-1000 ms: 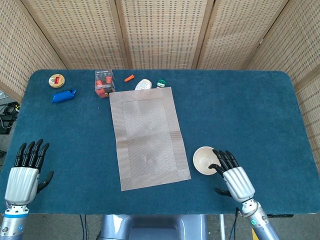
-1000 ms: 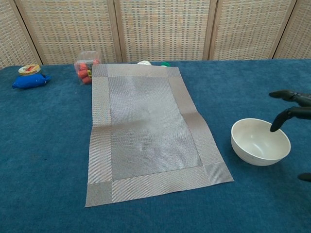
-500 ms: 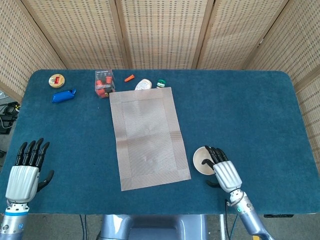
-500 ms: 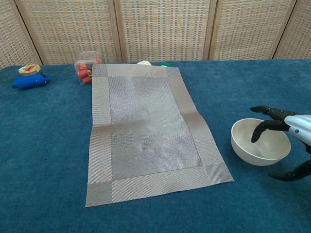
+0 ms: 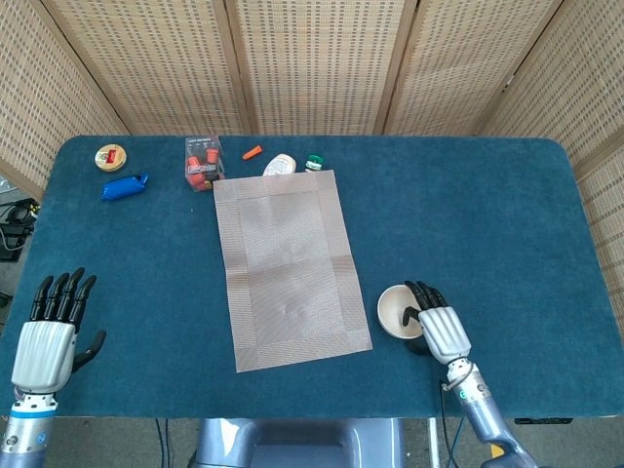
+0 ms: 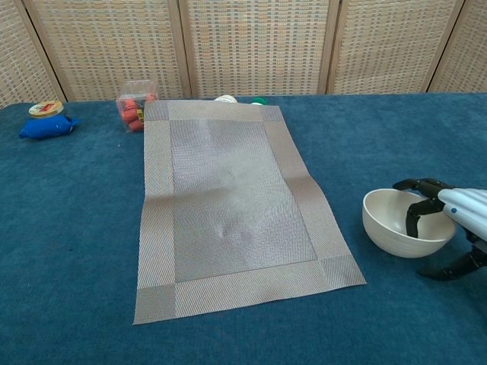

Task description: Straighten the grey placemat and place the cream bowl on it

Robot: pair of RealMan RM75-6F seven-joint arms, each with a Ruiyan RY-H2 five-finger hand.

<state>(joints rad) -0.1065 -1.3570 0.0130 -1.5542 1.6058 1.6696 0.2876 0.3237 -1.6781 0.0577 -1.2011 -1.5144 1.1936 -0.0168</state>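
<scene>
Open blue tabletop (image 5: 468,224) lies between the cream bowl (image 6: 396,222) and the grey placemat (image 5: 287,265); small clutter (image 5: 202,162) crowds only the mat's far edge.

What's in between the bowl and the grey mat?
Nothing but bare blue tablecloth. The chest view shows a clear strip between the bowl and the mat; they don't touch.

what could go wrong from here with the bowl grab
The right hand hooks its fingers over only the near rim of the cream bowl, thumb outside below, so the bowl may tip or slip when lifted. The grey placemat lies skewed with a ripple near its middle; a bowl set there could sit unevenly. The mat's far edge touches the small items, so straightening it may push them.
</scene>
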